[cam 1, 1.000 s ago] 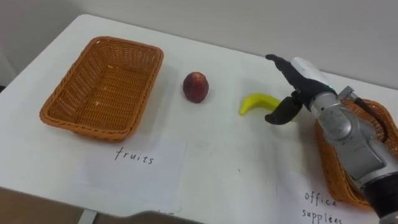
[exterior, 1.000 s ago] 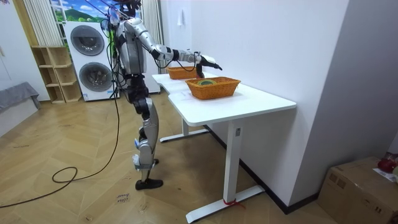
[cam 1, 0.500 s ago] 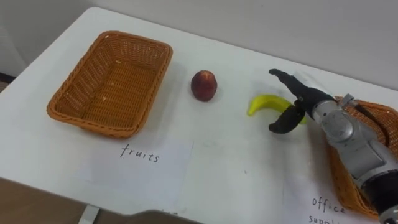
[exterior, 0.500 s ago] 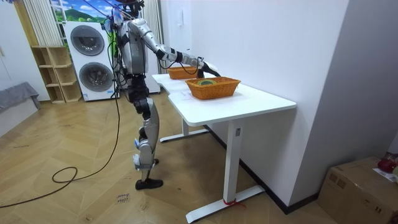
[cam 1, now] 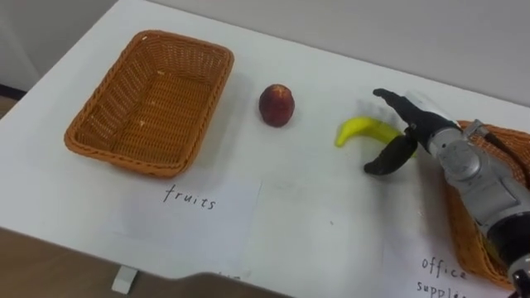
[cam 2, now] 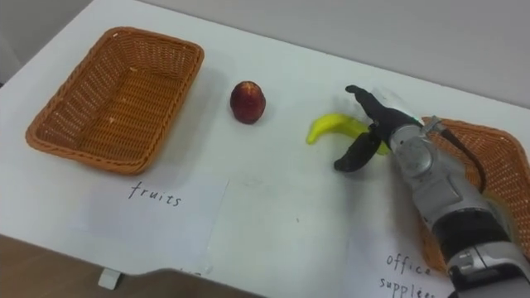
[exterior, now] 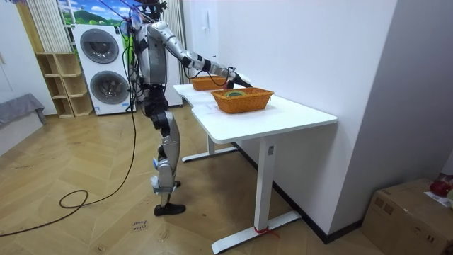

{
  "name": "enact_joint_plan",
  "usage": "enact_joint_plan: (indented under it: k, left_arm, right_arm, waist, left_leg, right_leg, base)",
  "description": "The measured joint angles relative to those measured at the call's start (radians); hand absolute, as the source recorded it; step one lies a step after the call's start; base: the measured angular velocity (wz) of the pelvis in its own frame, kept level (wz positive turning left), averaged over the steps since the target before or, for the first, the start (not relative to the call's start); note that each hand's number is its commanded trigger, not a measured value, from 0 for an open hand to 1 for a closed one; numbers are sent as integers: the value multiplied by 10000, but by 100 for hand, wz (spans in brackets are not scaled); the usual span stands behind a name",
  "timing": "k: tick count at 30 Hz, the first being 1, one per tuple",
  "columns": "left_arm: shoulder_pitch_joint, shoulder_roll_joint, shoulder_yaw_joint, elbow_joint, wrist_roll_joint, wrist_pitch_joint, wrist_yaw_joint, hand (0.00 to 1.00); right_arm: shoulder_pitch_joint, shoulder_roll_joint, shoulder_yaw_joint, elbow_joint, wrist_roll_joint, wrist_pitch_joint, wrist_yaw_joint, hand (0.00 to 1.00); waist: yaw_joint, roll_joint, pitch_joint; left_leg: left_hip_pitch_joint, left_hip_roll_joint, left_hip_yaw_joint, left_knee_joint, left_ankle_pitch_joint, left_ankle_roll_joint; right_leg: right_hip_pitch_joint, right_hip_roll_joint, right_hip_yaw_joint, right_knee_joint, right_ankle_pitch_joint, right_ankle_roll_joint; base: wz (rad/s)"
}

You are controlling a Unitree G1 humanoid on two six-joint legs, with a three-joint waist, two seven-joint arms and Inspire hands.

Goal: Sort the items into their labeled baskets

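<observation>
Paper (cam 1: 199, 217) handwritten "fruits" lies before the left basket (cam 1: 124, 157); right hand (cam 1: 421, 128) spread wide around the banana (cam 1: 363, 130)

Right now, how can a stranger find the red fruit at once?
On the white table, look right of the brown woven basket. The round dark-red fruit lies between that basket and the curved yellow banana. It alone is round and red; the right robot hand is at the banana.

right hand (cam 1: 418, 128): black fingers (cam 1: 391, 98) | white back cover | forearm: silver-grey metal, black cable
</observation>
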Motion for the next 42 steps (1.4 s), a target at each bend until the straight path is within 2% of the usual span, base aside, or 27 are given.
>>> enact_joint_plan:
  k: [8,19,27,31,36,42]
  left_arm:
    - [-283,3,-79,-86,-134,4,7,0]
    - [-349,6,-298,-87,-191,5,27,0]
    - [-635,116,-572,147,-187,-1,121,0]
    - [-873,168,-563,496,-189,7,81,0]
    - [-926,215,-571,555,-189,12,-66,0]
    - [-908,219,-551,581,-182,13,-109,0]
  right_arm:
    - [-353,-44,-3,460,19,-90,-33,0]
    - [-373,-45,0,559,77,-93,-105,0]
    - [-378,-72,81,710,460,-90,71,0]
    - [-376,-129,189,720,520,-19,492,0]
    - [-375,-133,389,757,543,128,1192,0]
    - [-368,-138,390,763,543,251,1833,0]
  waist:
    - [-6,137,10]
    - [-4,142,3]
    - [16,52,-50]
    - [12,-16,-18]
    - [16,-218,21]
    - [35,-226,23]
  left_leg:
    - [-274,16,-1,110,31,7]
    - [-296,19,-5,112,59,-2]
    - [-259,25,0,78,78,-10]
    - [-264,40,-49,88,88,-28]
    - [-270,50,-93,119,96,-44]
    - [-309,68,-125,147,109,-66]
  right_leg:
    - [-285,-4,0,175,28,-32]
    - [-305,-2,-7,180,38,-48]
    - [-287,4,-8,182,38,-48]
    - [-272,23,-55,173,40,-52]
    - [-235,45,-115,153,62,-87]
    - [-238,55,-208,154,90,-128]
  base:
    - [0]
    - [0]
    - [0]
    - [2]
    - [0]
    - [1]
